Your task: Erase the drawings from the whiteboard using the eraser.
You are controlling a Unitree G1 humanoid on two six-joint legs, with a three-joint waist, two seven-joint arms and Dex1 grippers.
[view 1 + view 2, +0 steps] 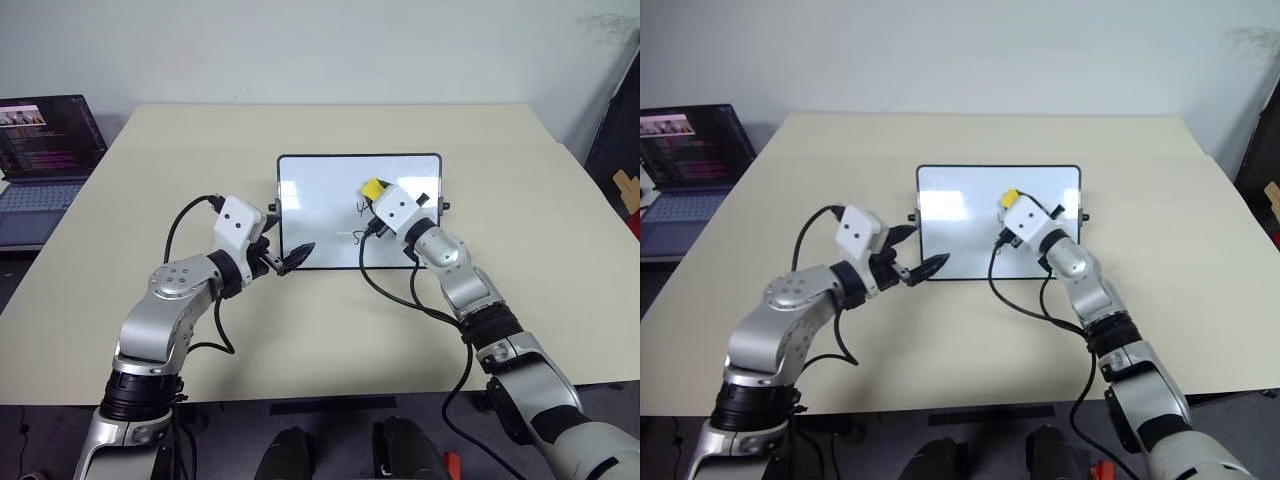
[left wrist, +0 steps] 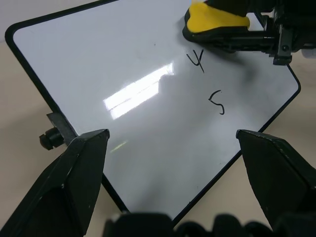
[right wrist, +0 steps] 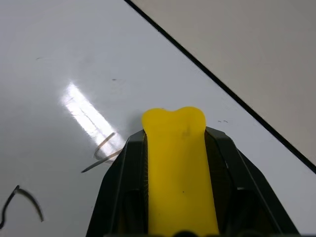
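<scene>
The whiteboard (image 1: 310,200) stands at the table's middle, black-framed, with small knobs on its short sides. The drawings are a "4"-like mark (image 2: 196,61) and a "5"-like mark (image 2: 217,101) at its middle, with faint smeared lines (image 3: 103,153) beside the eraser. My right gripper (image 3: 175,133) is shut on the yellow eraser (image 1: 374,188), holding it at the board just above the "4". My left gripper (image 2: 173,143) is open, its fingers (image 1: 298,253) spread wide at the board's lower left edge with nothing between them.
An open laptop (image 1: 45,150) stands on a lower surface at the far left. Black cables (image 1: 400,290) hang from both wrists over the beige table (image 1: 330,340). A dark panel with a wooden piece (image 1: 625,190) stands past the table's right edge.
</scene>
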